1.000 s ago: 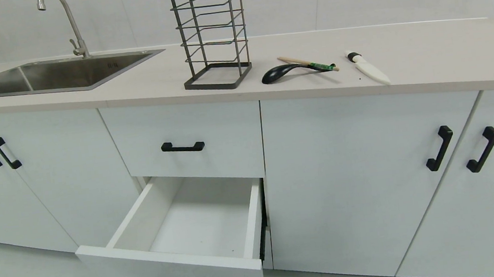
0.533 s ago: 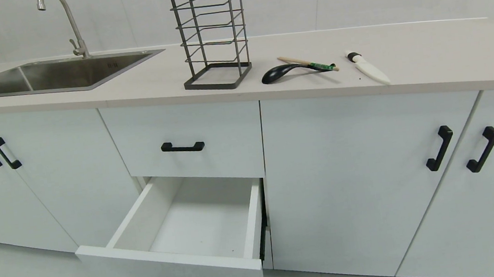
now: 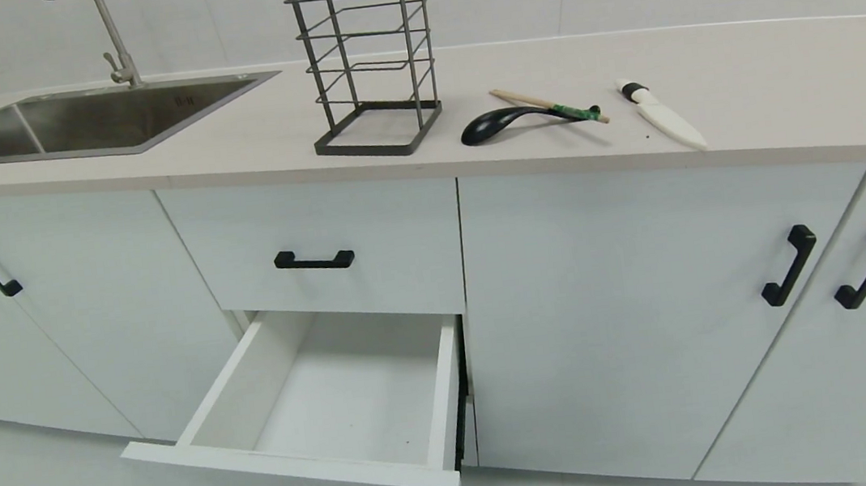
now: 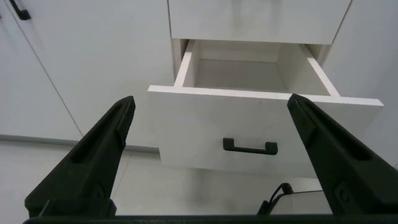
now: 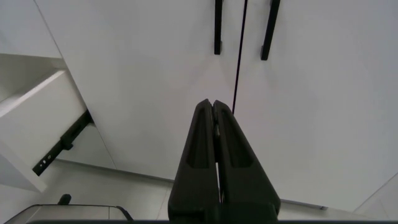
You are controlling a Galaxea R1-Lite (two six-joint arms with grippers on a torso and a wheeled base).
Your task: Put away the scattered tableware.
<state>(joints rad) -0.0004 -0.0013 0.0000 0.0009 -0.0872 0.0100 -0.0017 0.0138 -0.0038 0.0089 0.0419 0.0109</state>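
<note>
On the pale countertop (image 3: 750,93) lie a black spoon (image 3: 505,121), a pair of wooden chopsticks (image 3: 548,106) resting across its handle, and a white knife (image 3: 667,118) with a black band, further right. Below the counter, the lower drawer (image 3: 287,465) is pulled out and holds nothing. My left gripper (image 4: 211,102) is open, low down in front of that drawer's front panel (image 4: 261,134). My right gripper (image 5: 213,106) is shut on nothing and faces the white cabinet doors (image 5: 292,118) to the right of the drawer.
A tall dark wire rack (image 3: 367,55) stands left of the spoon. A steel sink (image 3: 85,119) with a faucet (image 3: 112,35) is at the far left. The upper drawer (image 3: 314,260) is closed. Black-handled cabinet doors (image 3: 790,265) flank the drawers.
The whole head view has shifted, so the camera moved: counter and cabinets look slightly nearer and the rack top is cut off. The tableware and drawer have not moved.
</note>
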